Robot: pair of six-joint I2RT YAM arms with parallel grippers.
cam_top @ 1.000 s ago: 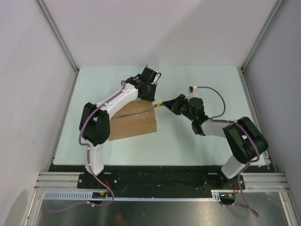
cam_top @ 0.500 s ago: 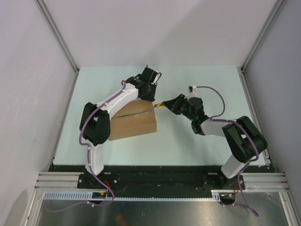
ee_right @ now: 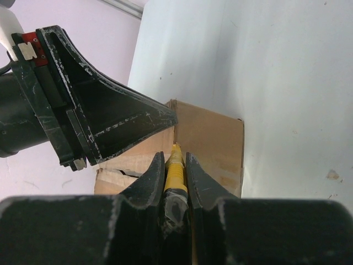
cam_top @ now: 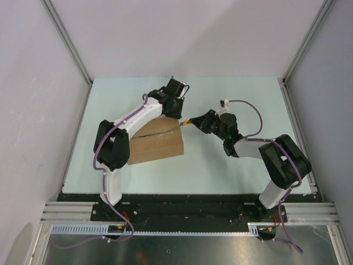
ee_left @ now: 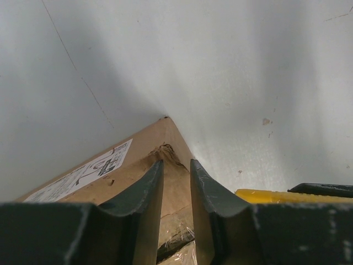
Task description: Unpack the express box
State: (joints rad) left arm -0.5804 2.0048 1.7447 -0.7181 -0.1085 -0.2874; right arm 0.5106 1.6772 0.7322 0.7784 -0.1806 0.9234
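Note:
The express box is a brown carton lying in the middle of the table, with its centre seam partly split. My left gripper rests on the box's far right top corner. Its jaws are nearly closed with nothing between them. The box's white label shows on its side. My right gripper is shut on a yellow utility knife. The knife's tip touches the box's right end at the seam, just below the left gripper's fingers. The knife also shows in the left wrist view.
The pale green table is bounded by grey walls and metal frame posts. Both arm bases stand at the near edge on a black rail. The two grippers are close together at the box's right end.
The right arm's elbow has shifted slightly left. Both grippers, the knife and the box stay where they were.

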